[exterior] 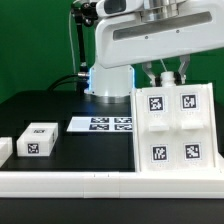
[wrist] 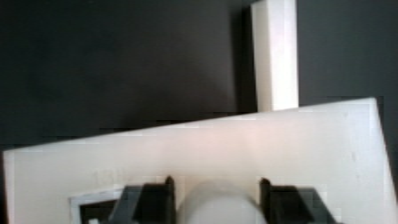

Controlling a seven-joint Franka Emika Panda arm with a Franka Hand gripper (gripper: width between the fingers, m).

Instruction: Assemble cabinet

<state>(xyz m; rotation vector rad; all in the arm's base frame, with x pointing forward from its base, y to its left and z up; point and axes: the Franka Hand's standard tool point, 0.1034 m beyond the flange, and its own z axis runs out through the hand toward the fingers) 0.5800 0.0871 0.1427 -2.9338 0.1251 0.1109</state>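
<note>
White plastic is what you have in the pincer: the cabinet [exterior: 170,128] is held on end just above the black table [exterior: 40,105], at the exterior view's right. Its face is turned to the camera and shows four square black-and-white tags, two above two.

Your gripper [exterior: 166,80] comes straight down onto the cabinet's upper edge. In the wrist view the two dark fingers [wrist: 146,200] sit on either side of a white part of that body, which fills the gap between them. So the gripper [wrist: 215,205] reads as pinching the cabinet [wrist: 214,150] at its top.

Beside the cabinet, toward the exterior view's left, the marker board [exterior: 100,123] lies flat on the table, close to the cabinet's lower corner. Further to that side a small block [exterior: 38,140] with two tags rests well apart from the cabinet. A second white piece [exterior: 5,150] is cut off by the frame edge. A white ledge [exterior: 100,182] runs along the near side of the table.

Past the cabinet, your wrist camera also catches a narrow white strip [wrist: 272,55] on the dark surface; you cannot tell what it is.
</note>
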